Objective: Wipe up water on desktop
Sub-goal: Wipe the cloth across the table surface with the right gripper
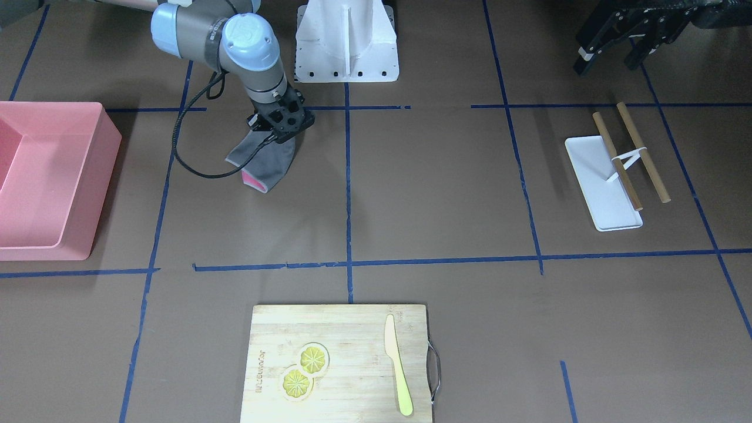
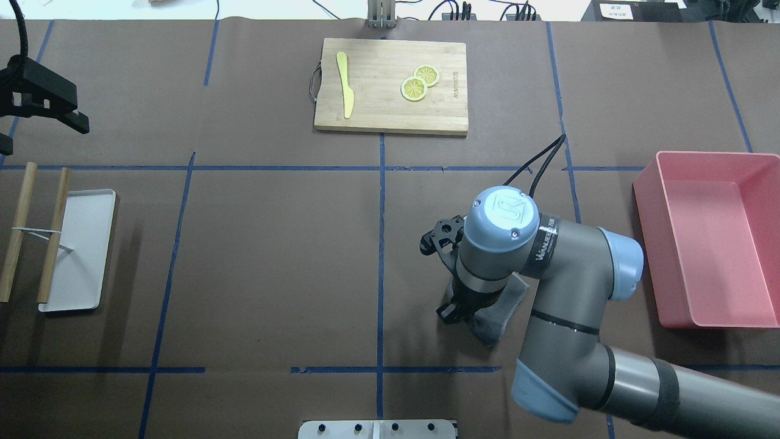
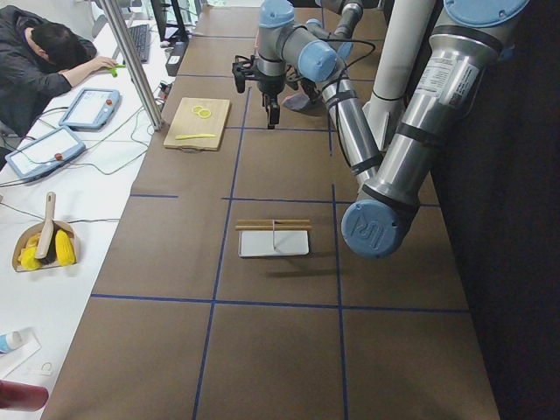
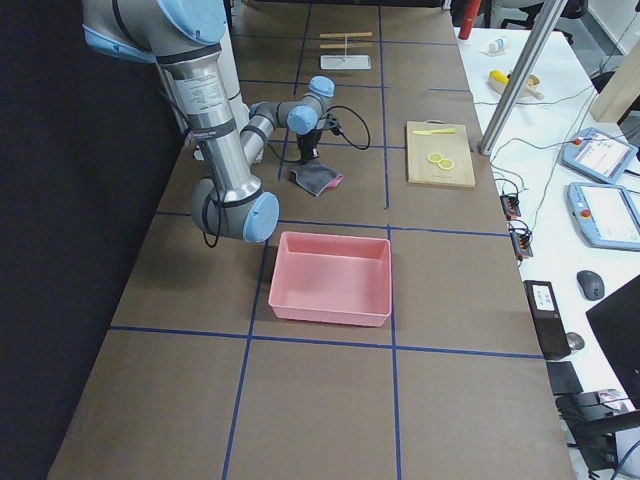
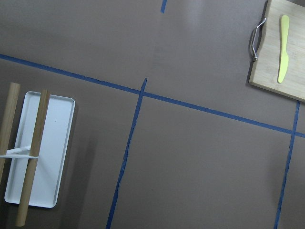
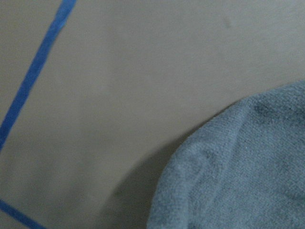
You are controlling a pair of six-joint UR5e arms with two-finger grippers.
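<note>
The bench (image 1: 440, 188) was a wide, matte brown top divided into a grid by thin blue tape lines. My white base mount (image 1: 346, 41) stood at its back edge. Along the far side ran a white side table, where a person in a dark jacket (image 3: 39, 61) leaned over near two pendants (image 3: 92, 105).

My right gripper (image 1: 275, 138) was clenched on a grey cloth (image 1: 264, 161) with a pink underside. It pointed down at the bench on my right of the central tape line, and the cloth draped from it to the surface. My right wrist camera saw grey towelling close over the brown top. My left gripper (image 1: 608, 59) hung high over the bench on my left side, its jaws apart and gripping nothing.

A pink bin (image 1: 88, 194) sat at my right end of the bench, its floor showing. A small white tray (image 1: 593, 188) lay at my left end. Two wooden sticks were held up above the tray by a white stand. At the front edge a bamboo cutting board (image 1: 341, 329) carried two overlapping lemon slices (image 1: 305, 370) and a yellow-green knife (image 1: 398, 364).
</note>
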